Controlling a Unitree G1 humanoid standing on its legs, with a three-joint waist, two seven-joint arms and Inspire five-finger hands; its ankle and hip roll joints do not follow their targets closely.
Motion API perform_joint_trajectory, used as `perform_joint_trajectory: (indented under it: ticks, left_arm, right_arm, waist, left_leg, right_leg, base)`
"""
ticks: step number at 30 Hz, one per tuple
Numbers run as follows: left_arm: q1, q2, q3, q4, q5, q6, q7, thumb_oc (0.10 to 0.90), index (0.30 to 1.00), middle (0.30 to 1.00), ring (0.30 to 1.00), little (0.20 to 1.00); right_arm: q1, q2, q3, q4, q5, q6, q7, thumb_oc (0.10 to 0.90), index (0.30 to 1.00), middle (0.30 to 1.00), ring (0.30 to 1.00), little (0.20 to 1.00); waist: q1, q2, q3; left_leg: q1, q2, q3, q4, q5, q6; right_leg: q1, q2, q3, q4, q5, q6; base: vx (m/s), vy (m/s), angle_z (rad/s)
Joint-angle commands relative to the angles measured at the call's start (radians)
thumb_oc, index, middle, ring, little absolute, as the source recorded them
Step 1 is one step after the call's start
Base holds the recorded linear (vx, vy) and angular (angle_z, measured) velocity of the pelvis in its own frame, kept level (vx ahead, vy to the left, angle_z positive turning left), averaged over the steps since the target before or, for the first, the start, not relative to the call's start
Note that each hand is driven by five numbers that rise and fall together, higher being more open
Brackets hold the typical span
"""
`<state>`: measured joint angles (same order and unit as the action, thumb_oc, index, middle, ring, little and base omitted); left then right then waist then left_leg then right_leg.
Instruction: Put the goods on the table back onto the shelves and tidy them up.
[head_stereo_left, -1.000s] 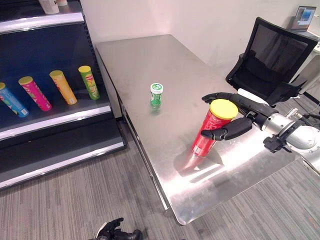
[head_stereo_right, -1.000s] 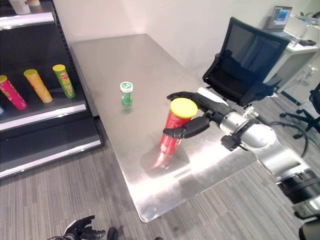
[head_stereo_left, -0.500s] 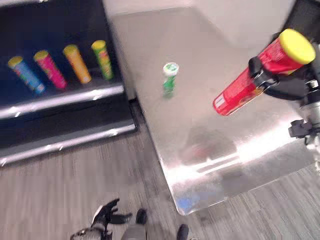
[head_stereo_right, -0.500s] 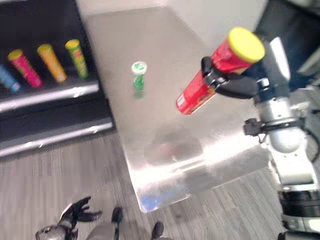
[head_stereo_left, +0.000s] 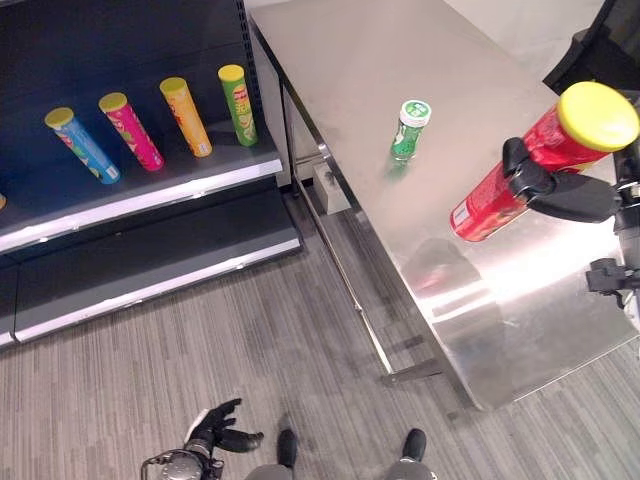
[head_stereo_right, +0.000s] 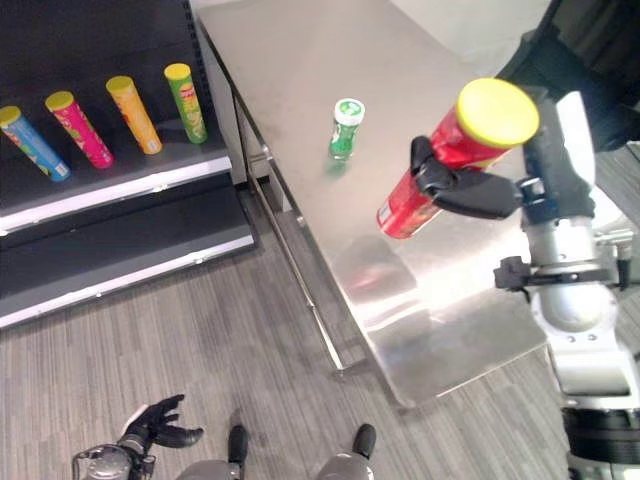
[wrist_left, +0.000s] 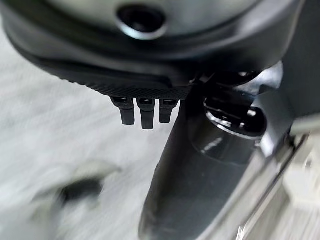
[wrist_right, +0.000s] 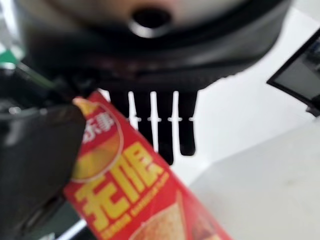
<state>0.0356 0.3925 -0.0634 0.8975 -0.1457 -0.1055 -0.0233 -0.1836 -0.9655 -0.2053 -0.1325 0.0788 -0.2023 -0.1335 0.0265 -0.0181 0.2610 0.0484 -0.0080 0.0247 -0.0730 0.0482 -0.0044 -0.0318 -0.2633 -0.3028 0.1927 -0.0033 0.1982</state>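
The right hand (head_stereo_right: 480, 190) has the red chip can (head_stereo_left: 520, 172) off the steel table (head_stereo_left: 400, 50), thumb and fingers curled round its body just below the yellow lid (head_stereo_left: 598, 115). The can hangs tilted above the table's near right part, lid end high and away from the shelves. In the right wrist view the thumb (wrist_right: 35, 160) presses on the red label. The small green bottle (head_stereo_left: 409, 129) stands upright on the table, well apart from the can. On the dark shelf (head_stereo_left: 150, 190) beside the table stand four cans: blue (head_stereo_left: 82, 145), pink (head_stereo_left: 130, 130), orange (head_stereo_left: 187, 116), green (head_stereo_left: 238, 104). The left hand (head_stereo_left: 215, 435) hangs low over the carpet (head_stereo_left: 200, 340), fingers seemingly loosely spread and holding nothing.
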Motion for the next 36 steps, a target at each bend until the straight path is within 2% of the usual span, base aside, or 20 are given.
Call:
perform_joint_trajectory:
  ticks: [1, 3, 5, 6, 8, 10, 14, 15, 16, 20, 21, 22, 23, 25, 27, 29, 30, 31, 34, 36]
  left_arm:
    - [0.06, 0.026, -0.024, 0.025, 0.021, -0.012, 0.011, 0.8, 0.9, 0.9, 0.9, 0.9]
    - [0.068, 0.023, -0.021, 0.021, 0.019, -0.01, 0.011, 0.8, 0.9, 0.9, 0.9, 0.9]
    - [0.078, 0.02, -0.025, 0.005, 0.016, -0.012, 0.006, 0.8, 0.9, 0.9, 0.9, 0.9]
    - [0.094, 0.013, -0.027, -0.01, 0.008, -0.015, 0.005, 0.8, 0.9, 0.9, 0.9, 0.9]
    - [0.091, -0.007, -0.042, -0.015, -0.023, -0.011, 0.005, 0.8, 0.9, 0.9, 0.9, 0.9]
    - [0.086, -0.012, -0.044, -0.014, -0.024, -0.009, 0.005, 0.8, 0.9, 0.9, 0.9, 0.9]
    - [0.081, -0.018, -0.048, -0.005, -0.019, -0.01, 0.016, 0.8, 0.9, 0.9, 0.9, 0.9]
    - [0.078, -0.016, -0.055, -0.008, -0.024, -0.017, 0.03, 0.8, 0.9, 0.9, 0.9, 0.9]
    - [0.079, -0.017, -0.056, -0.01, -0.023, -0.019, 0.033, 0.8, 0.9, 0.9, 0.9, 0.9]
    - [0.09, -0.021, -0.062, -0.042, -0.019, -0.021, 0.038, 0.8, 0.9, 0.9, 0.9, 0.9]
    - [0.096, -0.026, -0.067, -0.066, -0.016, -0.019, 0.032, 0.8, 0.9, 0.9, 0.9, 0.9]
    - [0.098, -0.023, -0.071, -0.068, -0.016, -0.018, 0.032, 0.8, 0.9, 0.9, 0.9, 0.9]
    - [0.096, -0.023, -0.08, -0.073, -0.01, -0.015, 0.027, 0.8, 0.9, 0.9, 0.9, 0.9]
    - [0.053, 0.0, -0.122, -0.069, 0.05, -0.015, 0.016, 0.8, 0.9, 0.9, 0.9, 0.9]
    - [0.049, 0.025, -0.116, -0.073, 0.077, -0.012, 0.01, 0.8, 0.9, 0.9, 0.9, 0.9]
    - [0.047, 0.037, -0.108, -0.066, 0.088, -0.006, 0.015, 0.8, 0.9, 0.9, 0.9, 0.9]
    - [0.053, 0.047, -0.084, -0.056, 0.082, 0.003, 0.019, 0.8, 0.9, 0.9, 0.9, 0.9]
    - [0.052, 0.047, -0.084, -0.056, 0.082, 0.003, 0.019, 0.8, 0.9, 0.9, 0.9, 0.9]
    - [0.05, 0.05, -0.061, -0.026, 0.084, 0.006, 0.02, 0.8, 0.9, 0.9, 0.9, 0.9]
    - [0.05, 0.043, -0.052, -0.013, 0.082, 0.009, 0.022, 0.8, 0.9, 0.9, 0.9, 0.9]
  right_arm:
    - [-0.208, -0.1, -0.078, -0.049, -0.027, -0.068, -0.127, 0.4, 0.3, 0.3, 0.3, 0.3]
    - [-0.208, -0.12, -0.092, -0.035, -0.053, -0.065, -0.151, 0.4, 0.3, 0.3, 0.3, 0.3]
    - [-0.216, -0.137, -0.099, -0.015, -0.046, -0.067, -0.169, 0.4, 0.3, 0.3, 0.3, 0.3]
    - [-0.239, -0.133, -0.089, -0.014, -0.012, -0.072, -0.17, 0.4, 0.3, 0.3, 0.3, 0.3]
    - [-0.316, -0.15, -0.031, 0.012, 0.055, -0.08, -0.168, 0.4, 0.3, 0.3, 0.3, 0.3]
    - [-0.336, -0.156, -0.007, 0.018, 0.063, -0.077, -0.162, 0.4, 0.3, 0.3, 0.3, 0.3]
    - [-0.378, -0.143, 0.09, -0.002, 0.105, -0.071, -0.101, 0.4, 0.3, 0.3, 0.3, 0.3]
    - [-0.396, -0.144, 0.154, 0.009, 0.116, -0.069, -0.08, 0.4, 0.3, 0.3, 0.3, 0.3]
    - [-0.395, -0.139, 0.168, 0.012, 0.114, -0.069, -0.075, 0.4, 0.3, 0.3, 0.3, 0.3]
    - [-0.358, -0.119, 0.163, -0.002, 0.105, -0.059, -0.067, 0.4, 0.3, 0.3, 0.3, 0.3]
    - [-0.311, -0.087, 0.136, -0.005, 0.106, -0.054, -0.066, 0.4, 0.3, 0.3, 0.3, 0.3]
    - [-0.298, -0.085, 0.126, -0.012, 0.106, -0.053, -0.065, 0.4, 0.3, 0.3, 0.3, 0.3]
    - [-0.269, -0.067, 0.103, -0.02, 0.102, -0.051, -0.065, 0.4, 0.3, 0.3, 0.3, 0.3]
    - [-0.205, 0.014, 0.049, -0.037, 0.082, -0.035, -0.073, 0.4, 0.3, 0.3, 0.3, 0.3]
    - [-0.173, 0.064, 0.036, -0.053, 0.07, -0.03, -0.07, 0.4, 0.3, 0.3, 0.3, 0.3]
    - [-0.166, 0.094, 0.041, -0.059, 0.067, -0.029, -0.068, 0.4, 0.3, 0.3, 0.3, 0.3]
    - [-0.141, 0.118, 0.045, -0.077, 0.063, -0.025, -0.053, 0.4, 0.3, 0.3, 0.3, 0.3]
    - [-0.141, 0.119, 0.043, -0.079, 0.062, -0.024, -0.053, 0.4, 0.3, 0.3, 0.3, 0.3]
    - [-0.112, 0.146, 0.038, -0.095, 0.074, -0.03, -0.03, 0.4, 0.3, 0.3, 0.3, 0.3]
    - [-0.104, 0.162, 0.055, -0.101, 0.086, -0.031, -0.01, 0.4, 0.3, 0.3, 0.3, 0.3]
  waist:
    - [0.059, -0.023, -0.12]
    - [0.074, -0.048, -0.119]
    - [0.086, -0.071, -0.124]
    - [0.099, -0.084, -0.124]
    - [0.125, -0.083, -0.1]
    - [0.122, -0.079, -0.096]
    - [0.121, -0.082, -0.098]
    - [0.111, -0.084, -0.101]
    - [0.106, -0.078, -0.104]
    - [0.081, -0.039, -0.122]
    - [0.069, -0.008, -0.14]
    - [0.071, -0.009, -0.141]
    - [0.067, 0.002, -0.145]
    - [0.064, 0.001, -0.135]
    - [0.062, -0.003, -0.136]
    - [0.058, -0.005, -0.131]
    - [0.04, 0.012, -0.111]
    - [0.044, 0.011, -0.114]
    - [0.019, 0.039, -0.094]
    - [0.007, 0.037, -0.085]
  left_leg:
    - [-0.025, 0.034, 0.009, -0.014, -0.041, -0.041]
    - [-0.042, 0.003, 0.008, -0.014, -0.024, -0.043]
    - [-0.056, -0.02, 0.0, -0.014, -0.007, -0.046]
    - [-0.083, -0.028, -0.01, -0.004, 0.01, -0.053]
    - [-0.171, -0.023, 0.015, 0.081, 0.035, -0.081]
    - [-0.19, -0.009, 0.029, 0.094, 0.039, -0.086]
    - [-0.159, 0.097, 0.013, 0.075, 0.036, -0.095]
    - [-0.111, 0.219, -0.011, 0.077, 0.049, -0.108]
    - [-0.099, 0.264, -0.019, 0.075, 0.062, -0.119]
    - [-0.058, 0.345, -0.004, 0.035, 0.101, -0.168]
    - [-0.038, 0.352, 0.03, -0.005, 0.091, -0.193]
    - [-0.038, 0.352, 0.028, -0.005, 0.09, -0.194]
    - [-0.043, 0.339, 0.033, -0.012, 0.071, -0.204]
    - [-0.074, 0.236, 0.031, 0.027, -0.011, -0.178]
    - [-0.072, 0.163, 0.034, 0.034, -0.051, -0.136]
    - [-0.068, 0.13, 0.032, 0.029, -0.054, -0.113]
    - [-0.039, 0.103, 0.027, 0.012, -0.057, -0.084]
    - [-0.043, 0.102, 0.03, 0.011, -0.052, -0.083]
    - [-0.009, 0.076, 0.023, -0.014, -0.054, -0.053]
    - [0.004, 0.053, 0.018, -0.014, -0.065, -0.042]
  right_leg:
    - [0.021, 0.133, -0.004, 0.047, -0.085, -0.043]
    - [0.054, 0.206, 0.016, 0.04, -0.139, -0.074]
    - [0.101, 0.234, 0.051, -0.074, -0.131, -0.109]
    - [0.126, 0.25, 0.09, -0.153, -0.11, -0.107]
    - [0.167, 0.241, 0.072, -0.27, -0.056, -0.102]
    - [0.162, 0.236, 0.061, -0.278, -0.047, -0.1]
    - [0.135, 0.179, 0.019, -0.28, -0.005, -0.076]
    - [0.112, 0.126, -0.009, -0.28, 0.01, -0.05]
    - [0.113, 0.107, -0.019, -0.28, 0.014, -0.037]
    - [0.127, 0.07, -0.047, -0.28, 0.017, -0.009]
    - [0.136, 0.045, -0.068, -0.28, 0.026, 0.01]
    - [0.138, 0.045, -0.071, -0.28, 0.026, 0.011]
    - [0.138, 0.023, -0.084, -0.279, 0.039, 0.018]
    - [0.143, -0.104, -0.112, -0.267, 0.112, 0.056]
    - [0.133, -0.162, -0.108, -0.222, 0.128, 0.047]
    - [0.11, -0.18, -0.076, -0.165, 0.134, 0.029]
    - [0.066, -0.13, 0.013, -0.06, 0.102, -0.014]
    - [0.055, -0.131, 0.019, -0.056, 0.104, -0.015]
    - [-0.026, -0.003, 0.074, 0.026, 0.026, -0.056]
    - [-0.062, 0.073, 0.072, -0.017, 0.014, -0.07]
  base:
    - [-0.19, 0.142, -0.08]
    - [-0.16, 0.05, -0.09]
    - [-0.11, -0.024, -0.09]
    - [-0.19, -0.024, 0.15]
    - [-0.33, 0.053, 0.23]
    - [-0.19, 0.096, 0.53]
    - [-0.13, 0.231, 0.31]
    - [-0.13, 0.47, 0.35]
    - [-0.09, 0.493, 0.33]
    - [0.04, 0.338, 0.25]
    - [0.07, 0.448, 0.26]
    - [0.05, 0.46, 0.4]
    - [0.01, 0.475, 1.11]
    - [0.06, 0.791, 1.25]
    - [0.09, 0.472, 0.65]
    - [0.11, 0.365, 0.35]
    - [0.13, 0.398, 0.21]
    - [0.13, 0.379, 0.23]
    - [0.13, 0.272, 0.31]
    - [0.19, 0.16, -0.15]
